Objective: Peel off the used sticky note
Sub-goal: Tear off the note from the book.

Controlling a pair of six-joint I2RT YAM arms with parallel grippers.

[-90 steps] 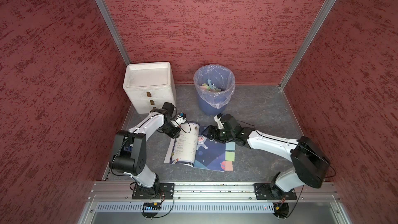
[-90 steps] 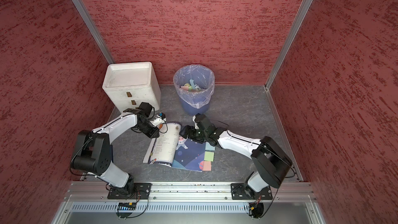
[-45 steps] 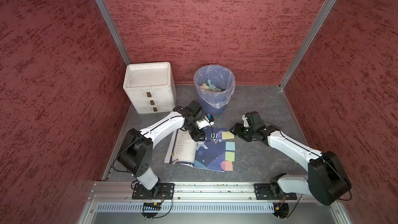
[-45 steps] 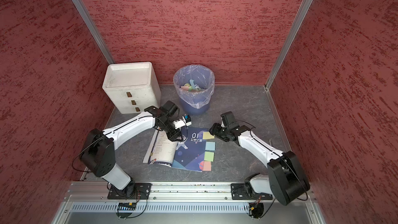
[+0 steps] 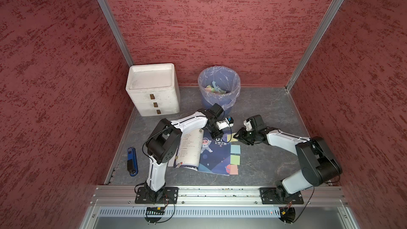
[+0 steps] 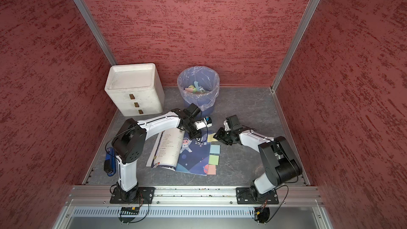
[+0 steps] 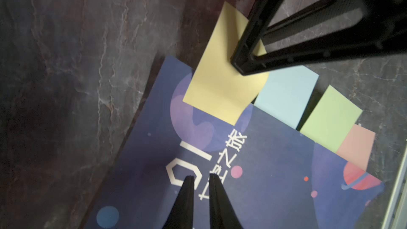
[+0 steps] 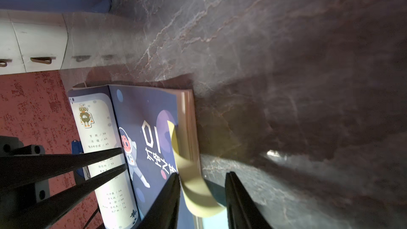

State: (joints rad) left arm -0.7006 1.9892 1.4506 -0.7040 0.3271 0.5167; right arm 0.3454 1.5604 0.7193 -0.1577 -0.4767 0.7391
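Observation:
An open book lies on the grey table, with yellow, blue, green and pink sticky notes along its right page edge. The yellow sticky note is stuck to the page by one edge, and its free edge curls up. My right gripper is open, with that curled edge between its jaws, against one finger. My left gripper is shut to a narrow slit with nothing in it, tips on the dark blue page beside the note.
A lined blue bin holding crumpled notes stands just behind the left arm. A white drawer unit sits at the back left. A blue cutter lies left of the book. Red walls enclose the table.
My left gripper moved from the book's left side to its far right page. My right gripper swung off to the right, then came back to the yellow note with its jaws narrowing.

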